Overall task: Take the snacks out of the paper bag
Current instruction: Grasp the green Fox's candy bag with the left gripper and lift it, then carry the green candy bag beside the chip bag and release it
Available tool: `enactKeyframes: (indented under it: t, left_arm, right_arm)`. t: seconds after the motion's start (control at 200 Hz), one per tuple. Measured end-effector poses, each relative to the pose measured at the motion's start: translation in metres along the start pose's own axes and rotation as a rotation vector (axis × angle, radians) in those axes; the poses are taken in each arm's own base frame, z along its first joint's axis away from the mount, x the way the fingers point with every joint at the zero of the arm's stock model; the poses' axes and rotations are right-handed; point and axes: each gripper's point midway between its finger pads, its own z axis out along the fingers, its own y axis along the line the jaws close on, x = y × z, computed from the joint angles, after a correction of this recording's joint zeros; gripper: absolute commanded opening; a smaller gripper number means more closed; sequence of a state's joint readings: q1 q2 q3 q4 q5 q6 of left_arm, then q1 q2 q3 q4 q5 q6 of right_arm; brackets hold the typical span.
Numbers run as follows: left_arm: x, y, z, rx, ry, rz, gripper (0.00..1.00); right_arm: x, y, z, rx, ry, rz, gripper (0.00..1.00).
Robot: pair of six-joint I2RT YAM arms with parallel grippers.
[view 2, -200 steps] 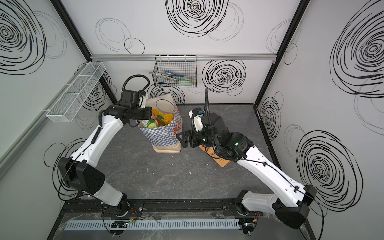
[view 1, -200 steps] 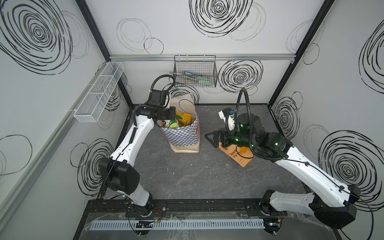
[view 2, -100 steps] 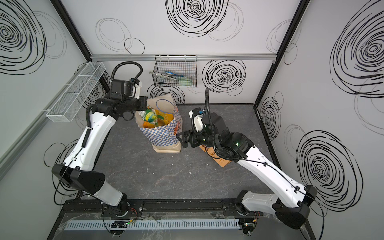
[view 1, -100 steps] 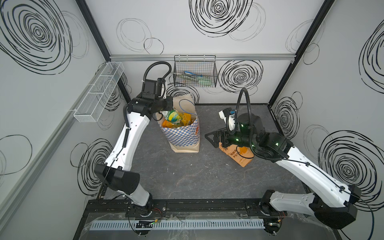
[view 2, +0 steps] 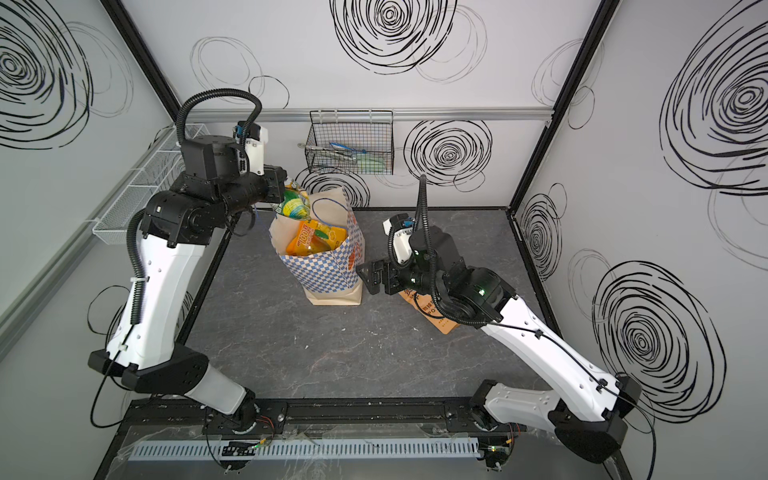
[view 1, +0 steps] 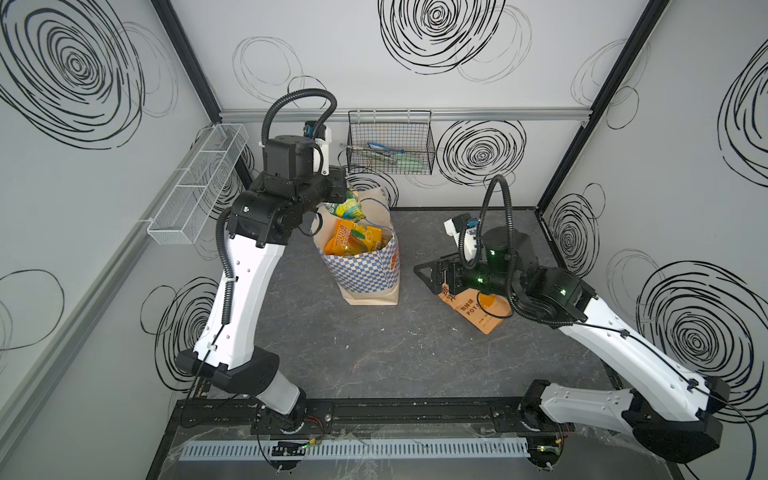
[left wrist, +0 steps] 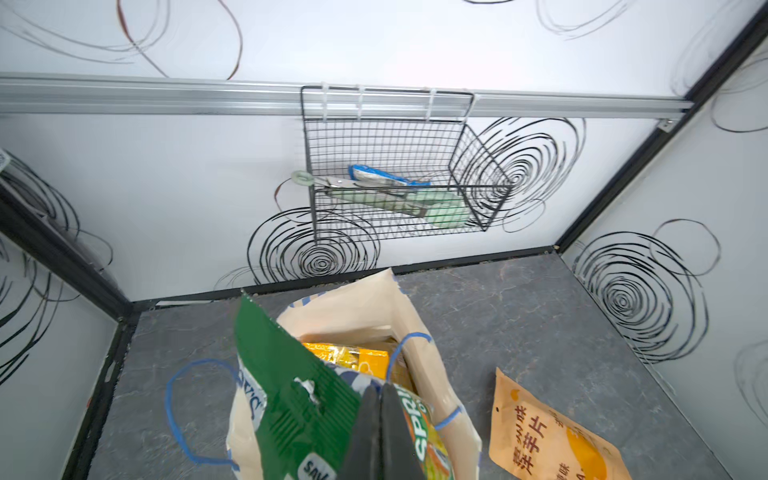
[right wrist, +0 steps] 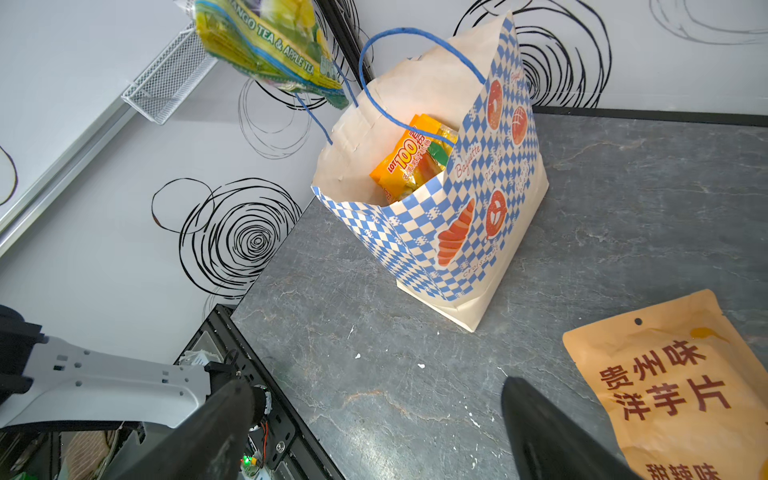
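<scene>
Mid-extraction: left tool (left wrist: 380, 395) is clamped narrow on a green-yellow packet (right wrist: 270, 45), which hangs above the mouth of the paper bag (view 1: 365, 270).

The packet dangles from the tool's tip over the bag's rim on the left-arm side, its lower end close to a blue cord handle (right wrist: 399, 37), so snagging looks like the risk. My read on the next move: carry it sideways clear of the handle, lower it to bare counter (view 1: 374, 345) and release. The "100" pack (right wrist: 409, 162) and more packets sit inside the bag. The orange-tan pouch (right wrist: 673, 386) lies flat on the counter beside the bag, so it counts as out. Right tool (right wrist: 378, 384) is spread wide and holds nothing. It hovers low between bag and pouch, with the pouch just beside one finger.
</scene>
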State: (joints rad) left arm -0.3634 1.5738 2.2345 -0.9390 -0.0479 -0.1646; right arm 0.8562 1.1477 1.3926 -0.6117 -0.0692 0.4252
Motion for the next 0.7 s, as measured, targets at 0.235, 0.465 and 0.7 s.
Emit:
enactKeyframes:
  t: [0.235,0.465,0.7]
  left_arm:
    - [-0.002,-0.086,-0.037,0.214,-0.061,0.049,0.00]
    - [0.056,-0.156,-0.027,0.355,0.041,0.104,0.00]
    - [0.156,-0.196,0.025,0.369,0.253,0.145,0.00]
  right_arm:
    - [-0.013,-0.006,-0.020,0.041,-0.075,-0.001,0.97]
    - [-0.021,-0.025,-0.050,0.115,-0.157,0.023,0.97]
    - [0.031,-0.068,-0.057,0.225,-0.065,0.106,0.97]
